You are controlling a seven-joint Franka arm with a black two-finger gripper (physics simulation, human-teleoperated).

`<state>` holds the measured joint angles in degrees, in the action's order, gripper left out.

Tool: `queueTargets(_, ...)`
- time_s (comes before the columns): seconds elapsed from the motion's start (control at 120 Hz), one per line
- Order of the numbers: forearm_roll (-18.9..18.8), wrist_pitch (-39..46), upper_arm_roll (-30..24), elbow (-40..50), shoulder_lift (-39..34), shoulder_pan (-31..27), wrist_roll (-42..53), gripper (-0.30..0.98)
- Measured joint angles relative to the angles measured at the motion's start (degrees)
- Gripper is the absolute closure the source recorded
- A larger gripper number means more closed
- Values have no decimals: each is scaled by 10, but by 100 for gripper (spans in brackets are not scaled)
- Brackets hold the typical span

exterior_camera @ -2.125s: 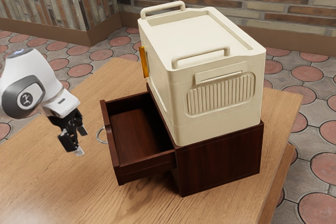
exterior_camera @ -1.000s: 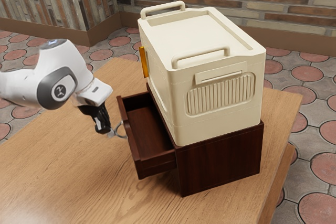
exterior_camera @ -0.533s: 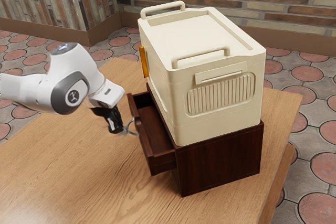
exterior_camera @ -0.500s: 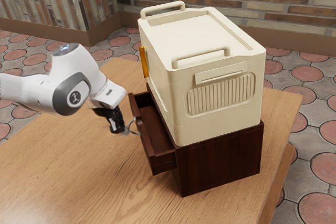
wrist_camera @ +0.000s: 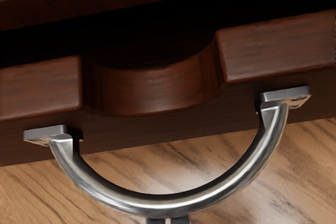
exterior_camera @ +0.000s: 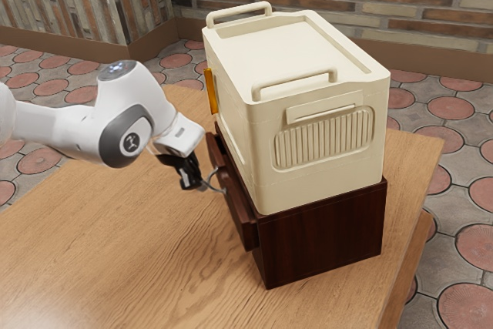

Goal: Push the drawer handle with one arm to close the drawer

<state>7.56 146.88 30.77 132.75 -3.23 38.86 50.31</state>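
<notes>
One broad wooden table (exterior_camera: 115,267), topped by a cream box (exterior_camera: 308,140) on a dark cabinet (exterior_camera: 323,236). One arm (exterior_camera: 142,98), sole candidate for the push, in from the left. And there, on the cabinet's left, the drawer (exterior_camera: 240,209), only slightly open! Now the handle (wrist_camera: 165,203): just right of the pincer (wrist_camera: 168,221), touching or nearly so, long axis along the drawer front, far-left to near-right. Push needed across that, rightward and slightly far, probably. Pincer tips together, nothing clamped. Lastly, a round badge (exterior_camera: 132,142) on the arm, no readable lettering.
</notes>
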Motion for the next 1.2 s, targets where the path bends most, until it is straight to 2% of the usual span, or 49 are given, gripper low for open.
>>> queueTargets(0.75,42,2,-2,-38,42,12,3,78)
queueTargets(0.875,42,-15,7,-12,-12,28,1,53)
queueTargets(0.908,28,-40,13,-17,-40,30,-5,46)
queueTargets(0.992,-27,-128,31,-95,-71,10,-35,32)
queueTargets(1.058,-73,-231,70,-239,-74,5,-59,24)
queueTargets(1.133,-107,-321,144,-385,-68,2,-87,17)
queueTargets(1.2,-126,-378,189,-474,-66,-31,-113,13)
